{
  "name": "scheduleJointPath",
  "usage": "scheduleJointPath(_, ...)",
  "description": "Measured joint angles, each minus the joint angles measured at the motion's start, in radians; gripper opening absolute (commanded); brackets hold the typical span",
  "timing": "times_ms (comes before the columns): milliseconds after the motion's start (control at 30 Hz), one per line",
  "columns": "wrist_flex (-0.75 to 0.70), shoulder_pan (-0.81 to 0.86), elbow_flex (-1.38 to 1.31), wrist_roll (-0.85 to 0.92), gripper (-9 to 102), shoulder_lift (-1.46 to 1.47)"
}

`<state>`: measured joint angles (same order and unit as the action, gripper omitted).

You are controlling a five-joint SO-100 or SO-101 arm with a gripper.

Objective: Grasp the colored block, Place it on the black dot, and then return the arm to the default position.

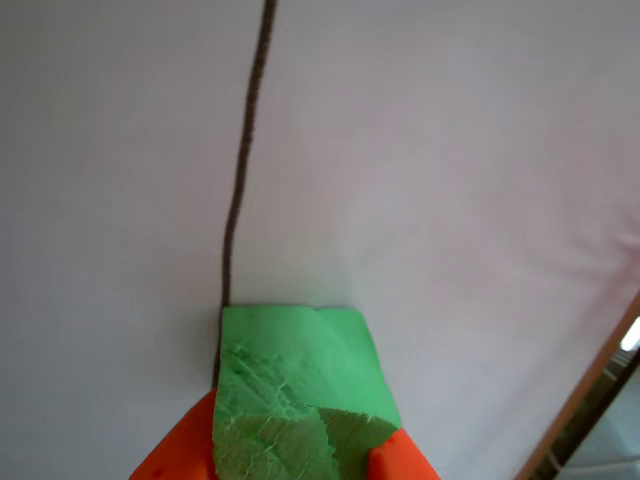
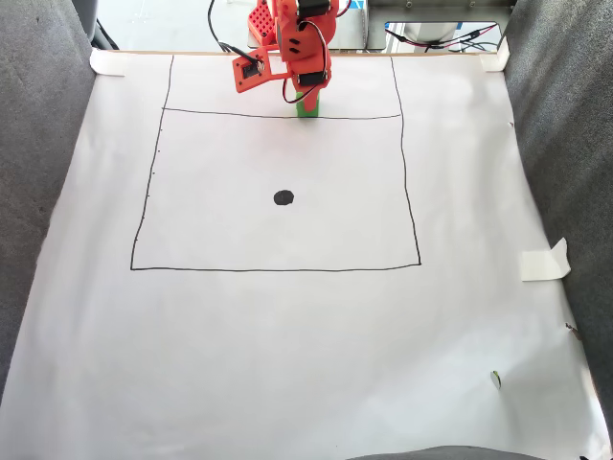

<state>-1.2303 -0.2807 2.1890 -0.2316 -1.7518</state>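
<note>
We see a surface covered by a large white paper sheet (image 2: pixel 306 335), with grey fabric along both sides in the fixed view. The sheet's far corners are held by tape, and a loose piece of tape (image 2: pixel 544 261) sits near its right edge. We can make out no readable writing, brand or label anywhere.

A big rectangle (image 2: pixel 278 268) is drawn on the sheet in thin dark line, with a second line crossing it near the far end.

At the far edge of the sheet stands the orange arm (image 2: pixel 297 38), with cables and a small board-like part sticking out to its left in the fixed view. It reaches down to the crossing line.

There the green block (image 2: pixel 306 107) rests right at the line, under the arm. In the other view the block (image 1: pixel 295 390) is seen close up, its rough face scuffed, its left edge touching a dark line (image 1: pixel 242 160) that runs away up the sheet. The gripper (image 1: pixel 290 470) has an orange finger against each lower side of the block, so we take it as closed around the block.

The black dot (image 2: pixel 283 197) lies near the middle of the rectangle, well apart from the block and nearer the camera.
</note>
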Motion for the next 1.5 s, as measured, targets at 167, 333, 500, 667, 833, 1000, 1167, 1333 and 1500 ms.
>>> scheduleJointPath(167,-0.041,0.025,-0.018,0.000,0,-0.012)
scheduleJointPath(333,-0.149,0.049,-0.189,-0.034,0,0.011)
scheduleJointPath(500,-0.256,0.054,-0.445,-0.137,0,0.095)
scheduleJointPath(667,-0.360,0.078,-0.732,-0.253,0,0.256)
scheduleJointPath(833,-0.333,0.147,-0.904,-0.301,0,0.390)
scheduleJointPath(1000,-0.341,0.175,-1.045,-0.324,0,0.515)
scheduleJointPath(1167,-0.423,0.169,-1.255,-0.356,0,0.630)
scheduleJointPath(1333,-0.440,0.190,-1.376,-0.357,0,0.692)
scheduleJointPath(1500,-0.417,0.213,-1.457,-0.325,0,0.790)
